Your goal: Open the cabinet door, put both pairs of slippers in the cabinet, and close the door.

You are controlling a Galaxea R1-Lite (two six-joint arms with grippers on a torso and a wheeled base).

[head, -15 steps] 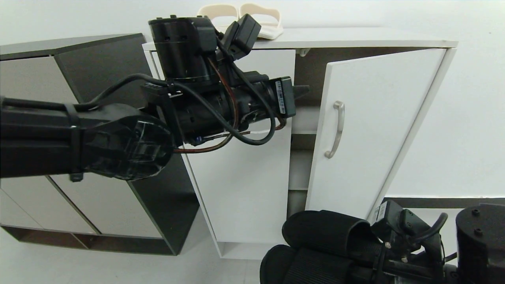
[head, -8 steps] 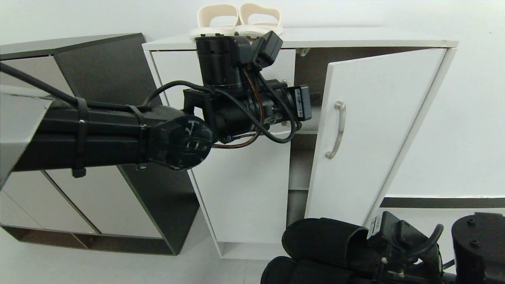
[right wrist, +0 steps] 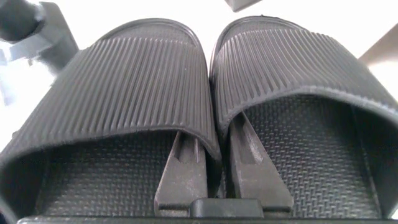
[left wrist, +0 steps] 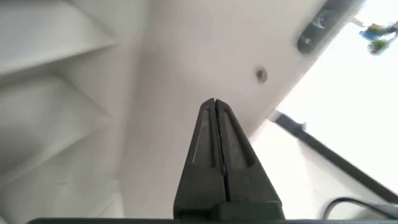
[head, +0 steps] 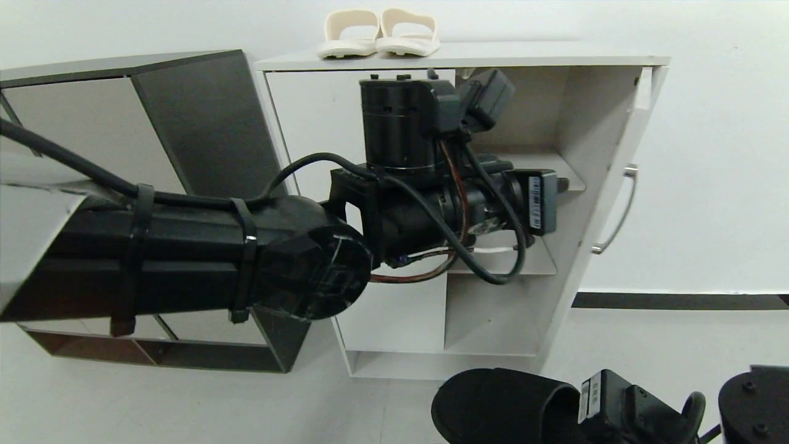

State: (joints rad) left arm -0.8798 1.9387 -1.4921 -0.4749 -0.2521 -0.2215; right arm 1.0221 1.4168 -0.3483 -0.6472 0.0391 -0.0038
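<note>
One white cabinet (head: 542,59), its right door (head: 595,179) swung wide open. Two cream slippers (head: 379,32) sit side by side on the cabinet top. The left tool (left wrist: 214,109), pinched closed and empty, is just before the door's inner face. The right tool (right wrist: 211,134) clamps the adjoining walls of two black slippers (right wrist: 149,84), low in front of the cabinet (one wrist sticker (head: 535,202), print too small to read).

Black slippers (head: 499,404) half beyond the head view's lower edge.

Nothing can be read: the left wrist label (head: 535,202) and right wrist label (head: 585,393) are too small.
</note>
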